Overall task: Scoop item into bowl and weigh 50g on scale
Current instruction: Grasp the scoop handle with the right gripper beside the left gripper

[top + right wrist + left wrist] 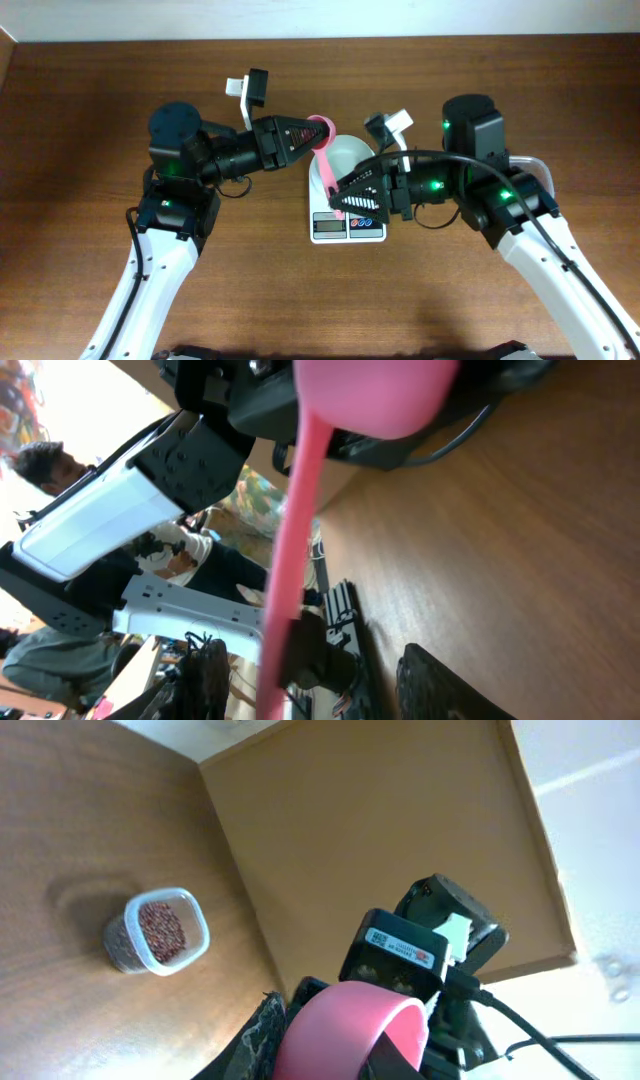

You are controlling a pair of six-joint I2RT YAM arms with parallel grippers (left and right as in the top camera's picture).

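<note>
Jaws of the left gripper [311,133] closed on the round head of the pink scoop [321,125]. In the left wrist view, that same pink head packed between the dark fingers [262,1032]. Arm reaching in from the left side of the table [90,110], tip aimed toward the middle.

Jaws of the right gripper [347,196] standing apart, set around the lower end of the scoop's handle [290,540]. In the right wrist view, handle running down from the blurred pink head to lie against one finger [305,655], the other finger well clear of it. No clamp on that side, only a touch along one finger.

Scoop stretched between the two grippers, head toward the far edge, handle slanting down toward the near edge and crossing above the bowl [350,155]. Cannot tell whether anything lies in the scoop.

Bowl white and round, seated on the scale [347,228], its near half hidden under the right gripper. Cannot tell what lies inside it. Scale's grey display and coloured buttons showing along its near edge, just below the right gripper.

Beans [160,927], dark red-brown, heaped in a clear tub [197,942], upright on the brown wood, well apart from the left gripper. Seen in the left wrist view only.
</note>
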